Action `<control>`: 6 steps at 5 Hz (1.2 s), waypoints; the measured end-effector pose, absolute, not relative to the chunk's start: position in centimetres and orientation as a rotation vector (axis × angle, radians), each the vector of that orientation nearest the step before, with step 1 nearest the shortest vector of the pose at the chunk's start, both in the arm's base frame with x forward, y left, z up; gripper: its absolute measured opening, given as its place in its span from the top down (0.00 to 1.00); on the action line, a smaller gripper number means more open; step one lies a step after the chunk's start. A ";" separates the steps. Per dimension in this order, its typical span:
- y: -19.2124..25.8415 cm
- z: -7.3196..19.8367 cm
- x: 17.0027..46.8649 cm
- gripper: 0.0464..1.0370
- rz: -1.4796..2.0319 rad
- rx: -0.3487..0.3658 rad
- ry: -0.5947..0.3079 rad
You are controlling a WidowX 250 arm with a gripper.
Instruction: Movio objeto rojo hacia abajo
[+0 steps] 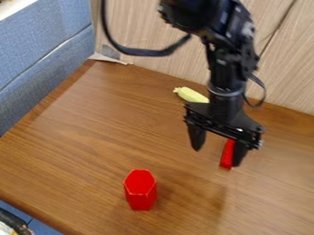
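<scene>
Camera view showed us the black arm (228,62) at the top edge, bending downward right of centre, with a dark cable (150,52) looping beside it. Below it hung the pincer (217,157), pointing down over the brown wooden counter (92,137). We saw it open, its two dark fingers spread well apart.

We counted two red things, and could not tell which one the task meant. A slim red piece (227,153) showed at the pincer, right beside the finger on the picture's right and partly hidden by it; whether they touched, we could not tell. Nearer to us, lower and to the left, a red six-sided piece (140,190) stood upright on the counter, well apart from the pincer.

Behind the pincer, toward the back of the counter, we saw a pale yellow-green object (190,94), lying on its side and partly hidden by the arm. Light wood-grain panelling (153,23) rose along the back edge, and a blue padded surface (46,41) ran along the left. In the lower left corner we made out part of something dark (12,220), cut off by the edge.
</scene>
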State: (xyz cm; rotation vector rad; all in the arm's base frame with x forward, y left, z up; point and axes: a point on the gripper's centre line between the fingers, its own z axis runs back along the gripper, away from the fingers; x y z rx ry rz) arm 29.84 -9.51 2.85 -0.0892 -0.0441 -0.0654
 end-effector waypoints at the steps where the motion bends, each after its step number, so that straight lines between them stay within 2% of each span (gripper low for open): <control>1: -9.9 1.4 30.7 0.04 0.000 -0.072 -0.052; 2: -10.1 0.5 31.2 0.04 0.065 -0.063 -0.078; 3: -10.5 -0.9 32.0 0.09 0.069 -0.058 -0.050; 5: -10.8 -1.2 32.8 0.68 0.061 -0.064 -0.055; 6: -10.7 -1.2 32.5 0.77 0.049 -0.057 -0.042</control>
